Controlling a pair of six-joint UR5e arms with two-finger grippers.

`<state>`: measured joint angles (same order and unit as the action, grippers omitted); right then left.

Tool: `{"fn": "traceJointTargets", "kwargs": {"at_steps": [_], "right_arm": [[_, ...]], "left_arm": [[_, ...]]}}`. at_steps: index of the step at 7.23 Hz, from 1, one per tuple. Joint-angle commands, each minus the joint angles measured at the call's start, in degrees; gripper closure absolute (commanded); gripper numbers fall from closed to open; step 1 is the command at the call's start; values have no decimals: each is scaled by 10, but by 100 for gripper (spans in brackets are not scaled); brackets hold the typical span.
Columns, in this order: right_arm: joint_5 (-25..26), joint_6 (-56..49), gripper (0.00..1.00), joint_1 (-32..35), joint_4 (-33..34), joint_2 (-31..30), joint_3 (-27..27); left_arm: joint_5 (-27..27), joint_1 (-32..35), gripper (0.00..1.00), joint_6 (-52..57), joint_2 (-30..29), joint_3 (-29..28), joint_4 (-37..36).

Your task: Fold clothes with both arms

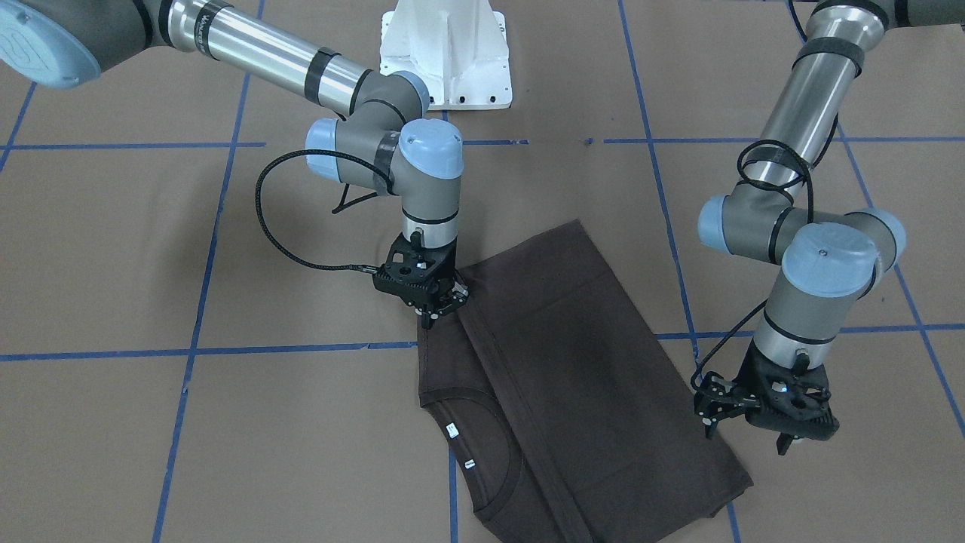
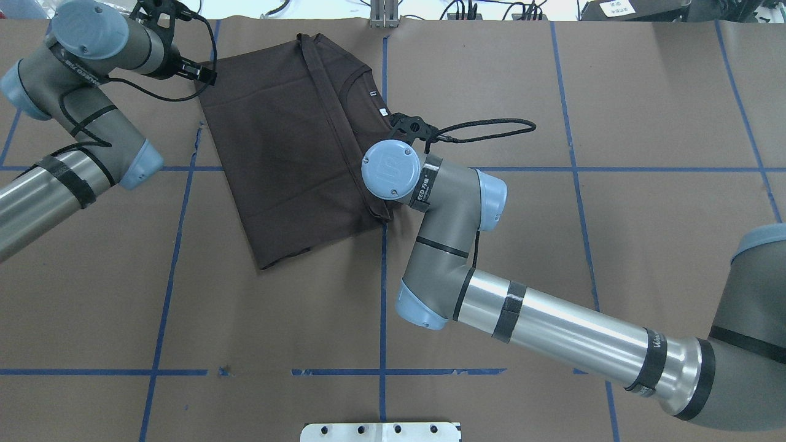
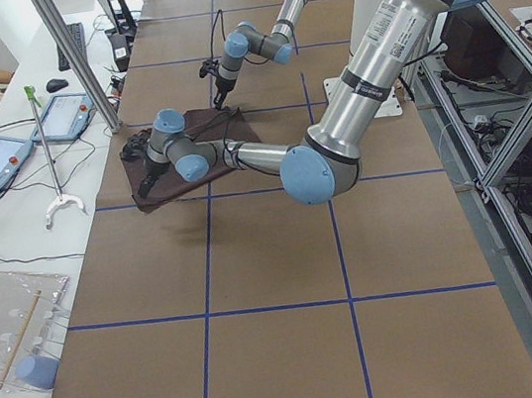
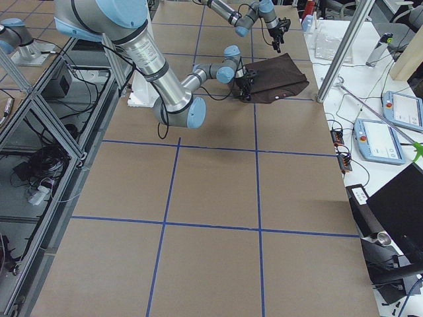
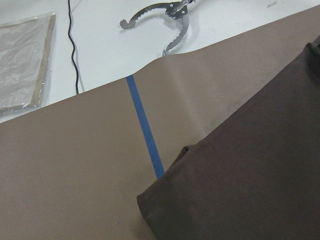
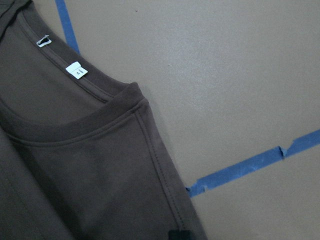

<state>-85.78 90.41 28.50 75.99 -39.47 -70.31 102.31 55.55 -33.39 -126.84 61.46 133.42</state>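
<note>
Over at the far left, the left gripper [image 1: 746, 431] hangs with fingers spread beside the folded T-shirt [image 2: 288, 147] corner, probably poised to pinch it; the T-shirt lies on the table [image 2: 552, 245] toward its far edge; the right gripper [image 1: 442, 308] sits on its shoulder edge, whether clamped I cannot tell

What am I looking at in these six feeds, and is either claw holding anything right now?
Two robot arms work at a paper-covered table marked with blue tape. Four fixed cameras look from across the table, overhead and from each end; two ride on the wrists. A dark brown T-shirt, partly folded, lies flat. In the front-facing view sides are mirrored: the left claw, on the right there, is open beside the shirt. The right claw looks pinched shut at the shirt's edge; whether it grips cloth is unclear.
</note>
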Motion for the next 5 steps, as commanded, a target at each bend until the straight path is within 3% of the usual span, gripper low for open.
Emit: {"fn": "traceJointTargets", "kwargs": {"at_steps": [1,5], "right_arm": [[2,-14,29,0,2,-5,0],[2,-15,33,-2,3,-6,0]], "left_arm": [[0,0,0,0,0,0,1],[0,0,0,0,3,0,1]]}}
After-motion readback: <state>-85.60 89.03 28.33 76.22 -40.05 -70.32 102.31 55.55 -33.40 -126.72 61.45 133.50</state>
